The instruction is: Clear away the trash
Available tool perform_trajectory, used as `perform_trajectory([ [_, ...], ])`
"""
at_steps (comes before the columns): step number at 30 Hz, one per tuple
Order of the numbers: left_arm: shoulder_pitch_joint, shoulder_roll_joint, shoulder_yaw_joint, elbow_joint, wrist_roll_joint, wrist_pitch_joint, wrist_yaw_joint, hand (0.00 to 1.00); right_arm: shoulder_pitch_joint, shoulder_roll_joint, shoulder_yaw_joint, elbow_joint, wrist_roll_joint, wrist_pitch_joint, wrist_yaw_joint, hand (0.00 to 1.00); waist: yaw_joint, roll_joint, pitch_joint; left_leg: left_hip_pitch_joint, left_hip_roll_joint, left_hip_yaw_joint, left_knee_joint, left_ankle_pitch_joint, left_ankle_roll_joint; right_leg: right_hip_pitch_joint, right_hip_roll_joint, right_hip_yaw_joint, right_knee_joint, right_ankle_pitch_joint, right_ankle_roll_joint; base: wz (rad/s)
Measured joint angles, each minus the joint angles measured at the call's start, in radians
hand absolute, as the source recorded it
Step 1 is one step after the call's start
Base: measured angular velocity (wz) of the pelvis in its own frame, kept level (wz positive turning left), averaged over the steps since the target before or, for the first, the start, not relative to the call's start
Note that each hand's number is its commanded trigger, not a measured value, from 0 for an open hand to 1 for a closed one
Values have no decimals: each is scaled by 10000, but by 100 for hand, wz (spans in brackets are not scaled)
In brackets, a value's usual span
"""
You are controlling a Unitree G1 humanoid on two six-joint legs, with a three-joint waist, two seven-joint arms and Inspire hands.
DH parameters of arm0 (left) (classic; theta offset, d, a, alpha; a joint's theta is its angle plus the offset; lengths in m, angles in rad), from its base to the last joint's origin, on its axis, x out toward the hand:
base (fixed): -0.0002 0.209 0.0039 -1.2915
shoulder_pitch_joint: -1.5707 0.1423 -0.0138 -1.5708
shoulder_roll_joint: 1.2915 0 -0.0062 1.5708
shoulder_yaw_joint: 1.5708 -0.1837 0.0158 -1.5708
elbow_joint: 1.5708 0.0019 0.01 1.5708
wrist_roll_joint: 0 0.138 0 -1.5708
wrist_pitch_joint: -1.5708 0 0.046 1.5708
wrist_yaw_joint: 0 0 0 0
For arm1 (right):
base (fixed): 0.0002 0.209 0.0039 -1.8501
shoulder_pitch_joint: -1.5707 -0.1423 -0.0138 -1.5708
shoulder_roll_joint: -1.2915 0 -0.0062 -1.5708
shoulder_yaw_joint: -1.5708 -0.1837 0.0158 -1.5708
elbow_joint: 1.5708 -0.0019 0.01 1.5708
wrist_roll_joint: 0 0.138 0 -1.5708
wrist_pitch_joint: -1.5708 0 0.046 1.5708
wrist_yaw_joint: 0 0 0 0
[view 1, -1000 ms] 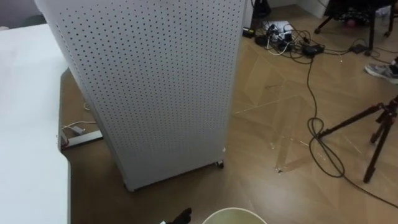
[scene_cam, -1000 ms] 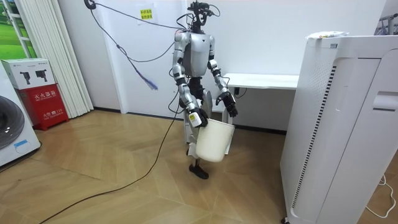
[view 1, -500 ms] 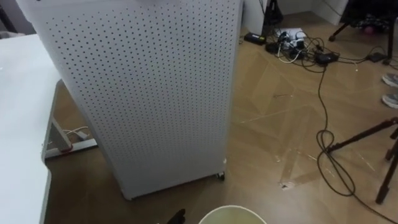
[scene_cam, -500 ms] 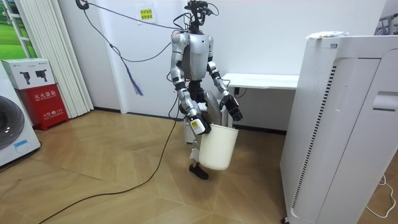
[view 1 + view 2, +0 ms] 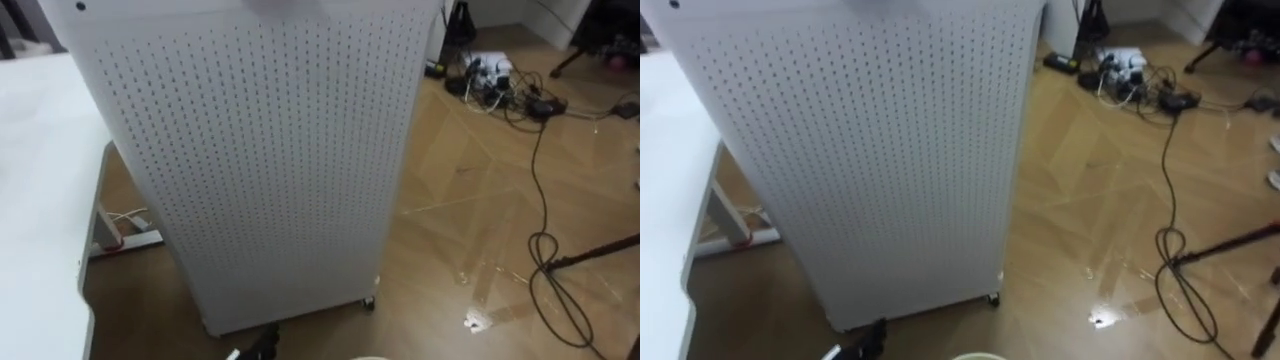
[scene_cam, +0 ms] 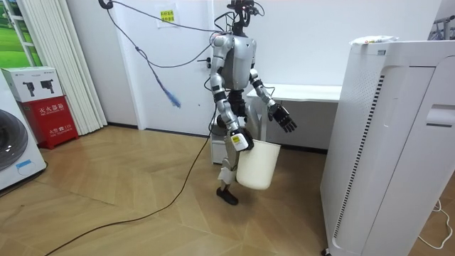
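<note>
Holding white plastic bucket (image 6: 256, 165) by its rim, right hand (image 6: 239, 141) clenched on it; left hand (image 6: 285, 122) released, fingers spread. Facing tall white perforated cabinet (image 5: 260, 150), white bench (image 5: 35, 200) on my left. Only garbage candidate I see is a small pale scrap (image 5: 475, 322) on wood floor (image 5: 450, 230), right of cabinet. Probably light and limp; pinch an edge.

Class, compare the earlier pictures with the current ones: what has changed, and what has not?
The robot has stepped toward the room view's right, nearer the tall white perforated unit, carrying the white bucket along in its right hand. Its left hand stays open and empty; the unit and white table have not moved.
</note>
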Motion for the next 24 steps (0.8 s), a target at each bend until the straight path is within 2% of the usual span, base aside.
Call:
perform_trajectory([
  [4,180,-12,21,-14,572,-50,71,0,120,26,10,-228,-560,-1,36,100,70,54,1,277,-97,87,-167,-15,15,330,-66,-7,-231,15,75,2],
  [10,195,-21,382,-376,1275,-238,865,0,109,30,71,-353,-769,1,30,100,230,79,-2,496,-149,68,-588,-27,29,465,-66,-81,-372,10,84,3],
  [13,497,0,747,-1468,1943,-259,1365,0,112,32,32,-303,-955,1,31,100,208,70,-2,671,-204,42,-791,-26,29,636,-78,-164,-555,4,98,8],
  [15,540,-7,1061,-1984,2622,-540,1725,0,108,74,24,-295,-1170,1,34,100,245,56,2,842,-254,53,-923,-26,29,759,-108,-165,-584,-20,140,0],
  [19,536,-40,1461,-2375,3226,-756,2152,0,117,136,15,-287,-1221,1,46,100,300,10,13,957,-289,74,-1027,-26,29,841,-124,-154,-586,-25,149,-1],
  [24,534,-95,1525,-2760,3656,-794,2570,0,86,214,-98,-301,-1314,2,81,100,440,-32,-1,888,-288,77,-1042,-26,30,742,-152,-212,-535,-25,150,-1],
])
